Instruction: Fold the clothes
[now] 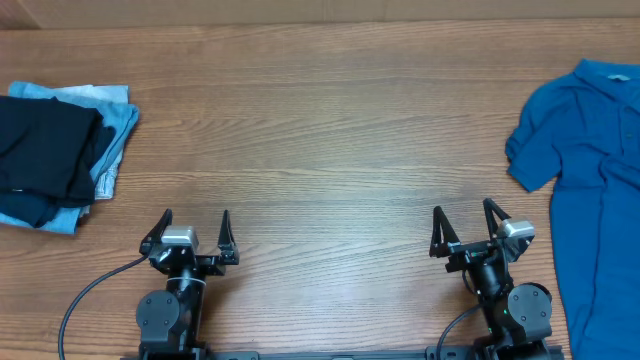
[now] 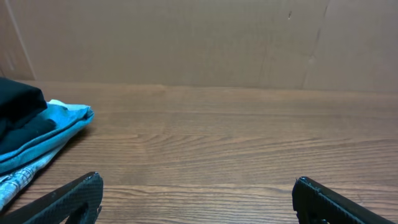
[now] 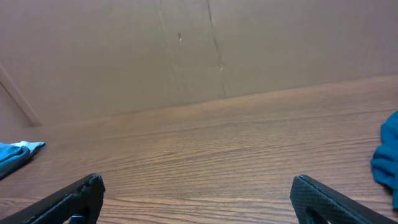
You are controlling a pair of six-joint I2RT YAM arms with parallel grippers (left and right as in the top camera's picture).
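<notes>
Both my arms are parking at the near edge of the table (image 1: 320, 130). Both sets of fingers are standing wide apart, gripping nothing. My left gripper (image 1: 196, 215) is pointing out over the wood and my right gripper (image 1: 462, 208) is doing the same on the other side, the two well apart from each other.

Room-wise, a wide stretch of bare wood grain is running between the two lots of clothes. Off to my left, a folded pile is sitting by the table's left edge and running out of the overhead view. A black garment (image 1: 45, 150) is lying on top of light blue fabric (image 1: 115, 125), which is poking out along the pile's right side. In my left wrist camera a bit of checked fabric (image 2: 15, 180) is peeking out underneath. The pile is sitting ahead and to the left of my left fingers, not touching them.

Over on my right, the blue shirt (image 1: 590, 170) is lying spread flat along the right edge, collar toward the far side. One short sleeve is sticking out toward the middle, and the rest is running off the frame. Its left hem is passing near my right arm's base, but my fingers are hanging clear of it.

The surface is showing brown wood grain all over. A plain cardboard wall (image 2: 186, 37) is standing along the far edge, seams showing. A black cable (image 1: 85, 295) is looping out from my left arm's base.
</notes>
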